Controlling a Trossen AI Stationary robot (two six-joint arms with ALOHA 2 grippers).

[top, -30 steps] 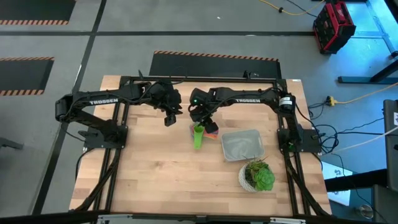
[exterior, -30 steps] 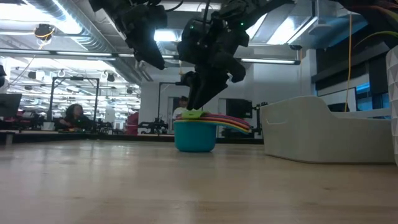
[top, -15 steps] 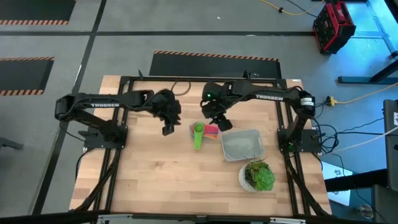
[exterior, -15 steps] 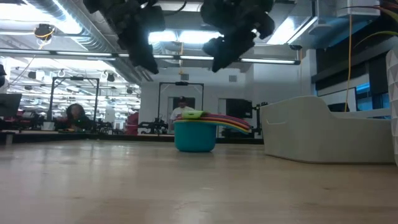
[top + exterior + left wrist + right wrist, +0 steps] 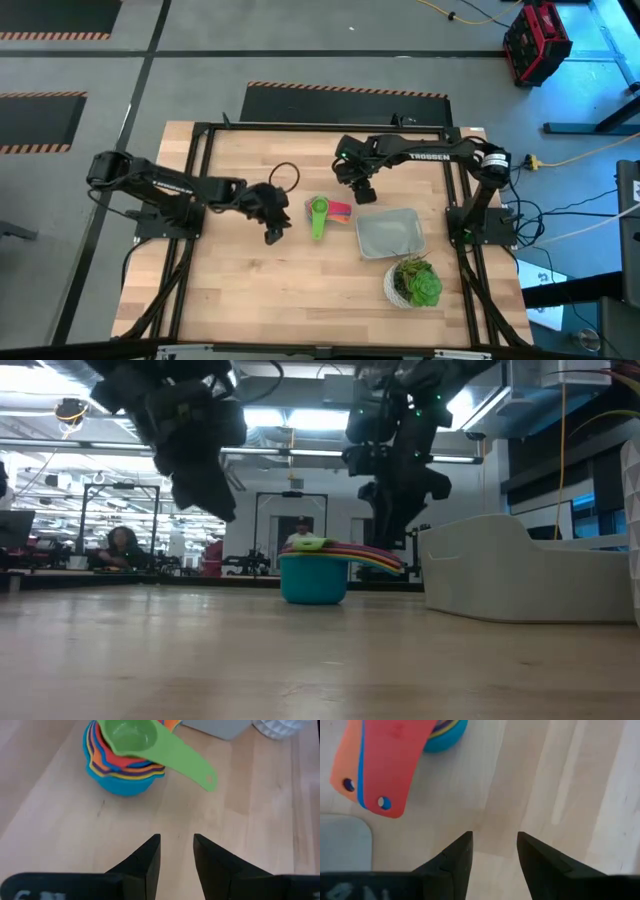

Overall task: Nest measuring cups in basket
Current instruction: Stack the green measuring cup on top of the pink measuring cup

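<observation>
**On the worktop, a finished stack waits outside its basket**

On the wooden worktop (image 5: 250, 280) the measuring cups (image 5: 322, 212) stand nested in one stack, blue at the bottom, the green one on top with its handle pointing out toward the near edge. The stack sits just beside the basket (image 5: 390, 234), not in it; the red and orange handles reach toward the basket's corner. The basket itself looks empty from above. A white pot with a green plant (image 5: 413, 282) stands near the basket's other side.

The left tool (image 5: 274, 232) hovers near the stack with its fingers apart and nothing between them; its wrist view looks straight at the cups. The right tool (image 5: 364, 192) hangs on the stack's far side, above the basket's far edge, its fingers likewise apart and empty.

From where I stand, what remains is moving the whole stack over the basket's wall. I would judge it best to grip low on the blue bowl or across the bundled handles, since a pinch on the green cup alone would likely lift only that one. Lift clear of the rim, keep it level, and set it down flat inside.
</observation>
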